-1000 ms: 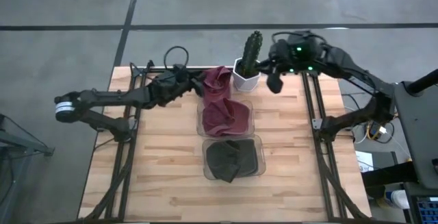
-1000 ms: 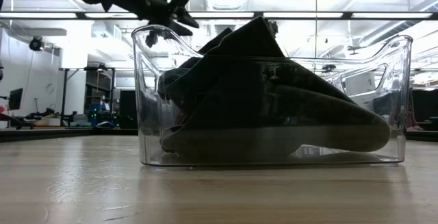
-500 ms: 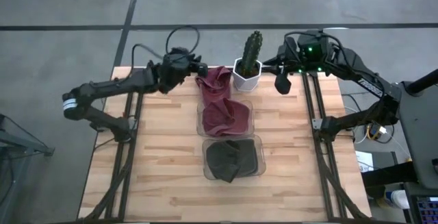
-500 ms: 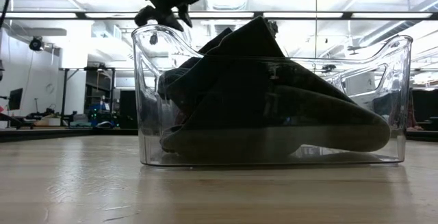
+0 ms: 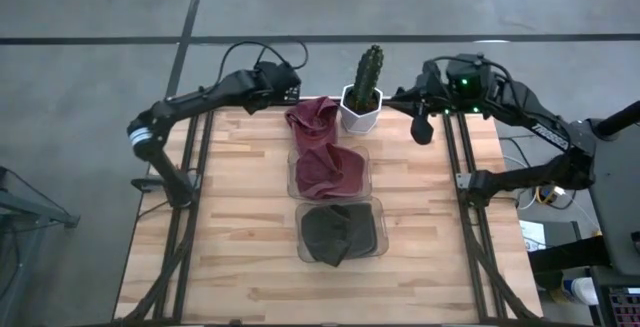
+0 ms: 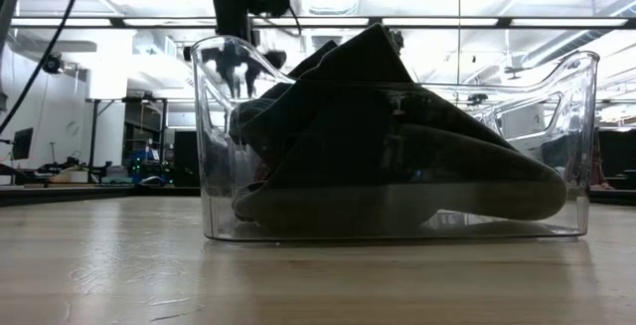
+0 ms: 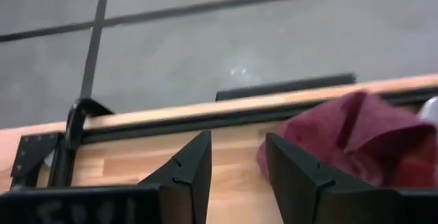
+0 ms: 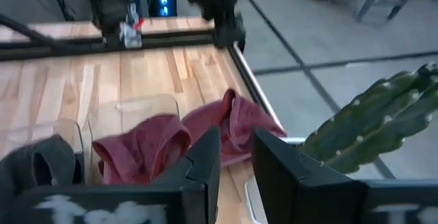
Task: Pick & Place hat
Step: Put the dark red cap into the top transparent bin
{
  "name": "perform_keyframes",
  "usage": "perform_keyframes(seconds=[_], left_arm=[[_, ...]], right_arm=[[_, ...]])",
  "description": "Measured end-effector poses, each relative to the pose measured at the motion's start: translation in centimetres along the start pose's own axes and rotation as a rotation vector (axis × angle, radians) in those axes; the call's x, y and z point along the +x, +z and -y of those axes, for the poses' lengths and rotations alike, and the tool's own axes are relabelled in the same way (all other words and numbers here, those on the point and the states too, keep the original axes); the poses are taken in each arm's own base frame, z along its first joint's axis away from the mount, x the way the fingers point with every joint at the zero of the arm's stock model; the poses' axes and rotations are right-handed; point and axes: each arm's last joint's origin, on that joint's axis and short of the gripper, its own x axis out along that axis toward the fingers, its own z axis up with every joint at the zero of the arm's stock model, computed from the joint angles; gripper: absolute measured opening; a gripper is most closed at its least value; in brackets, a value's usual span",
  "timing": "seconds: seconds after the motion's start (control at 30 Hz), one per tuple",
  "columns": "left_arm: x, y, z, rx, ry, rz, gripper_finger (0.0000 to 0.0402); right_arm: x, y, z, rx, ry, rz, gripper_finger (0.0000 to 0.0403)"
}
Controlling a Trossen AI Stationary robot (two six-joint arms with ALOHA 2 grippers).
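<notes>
A maroon hat lies in the far clear bin. A second maroon hat lies on the table just beyond the bin. A dark hat fills the near clear bin, close up in the low view. My left gripper hovers open at the table's far edge, just left of the second maroon hat. My right gripper hangs right of the cactus pot, its fingers a narrow gap apart, holding nothing.
A tall green cactus in a white pot stands at the far edge between the two grippers. Dark rails run along the table's left and right sides. Bare wood lies left and right of the bins.
My left gripper has drawn away from the second maroon hat, sinking and moving toward the table's far edge while its arm swung back. My right gripper has drifted toward the right edge and slightly nearer. All three hats have stayed where they were.
</notes>
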Motion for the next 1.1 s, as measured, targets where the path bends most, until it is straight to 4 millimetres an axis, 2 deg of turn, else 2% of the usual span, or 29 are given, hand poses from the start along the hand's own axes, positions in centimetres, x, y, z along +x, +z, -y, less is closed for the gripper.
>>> perform_keyframes(seconds=[0.2,0.4,0.9,1.1], left_arm=[[2.5,-0.5,0.3,0.017,0.058,-0.04,0.013],[3.8,-0.3,0.8,-0.03,0.059,-0.021,0.013],[3.8,0.2,1.3,-0.077,0.012,0.023,0.013],[3.8,-0.3,1.7,-0.06,-0.121,-0.111,0.013]], right_arm=[[-0.4,-0.8,-0.2,0.008,-0.011,0.085,0.0081],[0.0,-1.4,-0.2,0.002,-0.014,0.101,0.0071],[0.1,-1.5,-0.2,-0.017,-0.016,0.1,0.0084],[0.1,-1.5,-0.2,-0.029,-0.017,0.098,0.0082]])
